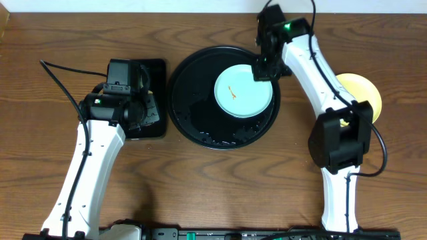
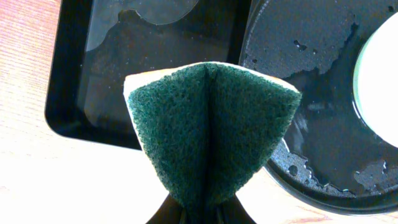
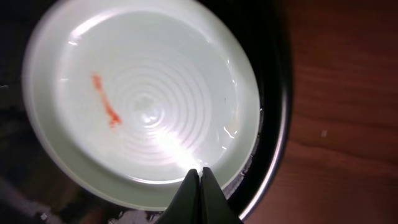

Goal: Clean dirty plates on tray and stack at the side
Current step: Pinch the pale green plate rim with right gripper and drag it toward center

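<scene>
R gripper [image 3: 200,173] closed at plate [image 3: 143,93] rim — L gripper [image 2: 200,214] holds sponge [image 2: 211,124].

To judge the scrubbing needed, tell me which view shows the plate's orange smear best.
Right wrist: the smear is large and sharp on the mint plate. Overhead shows only a tiny mark; left wrist catches just the plate's blurred edge, no smear.

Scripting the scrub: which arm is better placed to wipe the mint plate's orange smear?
Probably left: the left claw is shut on the green scouring sponge beside the round black tray. The right claw, shut at the rim of the pale mint round plate, holds none.
</scene>
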Robot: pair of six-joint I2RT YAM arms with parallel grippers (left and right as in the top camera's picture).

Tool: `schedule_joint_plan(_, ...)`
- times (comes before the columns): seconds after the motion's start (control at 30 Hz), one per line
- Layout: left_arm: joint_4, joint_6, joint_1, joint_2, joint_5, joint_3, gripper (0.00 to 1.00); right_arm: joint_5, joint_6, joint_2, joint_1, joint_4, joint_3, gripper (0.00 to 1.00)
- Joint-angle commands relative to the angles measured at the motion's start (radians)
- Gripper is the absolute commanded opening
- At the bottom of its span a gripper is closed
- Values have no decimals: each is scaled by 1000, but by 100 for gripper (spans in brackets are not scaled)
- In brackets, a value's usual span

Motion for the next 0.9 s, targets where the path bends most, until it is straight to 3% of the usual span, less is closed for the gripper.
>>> schedule_joint_plan(0.0,-3,-8,5,3,-4,-5,8,15,49,13,20,36,-60,1)
schedule_joint_plan(0.33,-3,-8,4,4,-4,-5,8,69,-115,13,19,159,-135,31)
schedule_joint_plan(0.63,9,-8,4,4,-4,-39,7,-21,-256,13,-23,306,-222,26)
schedule_joint_plan(0.87,60,-8,4,4,-5,-92,8,-32,-317,7,-24,297,-193,27)
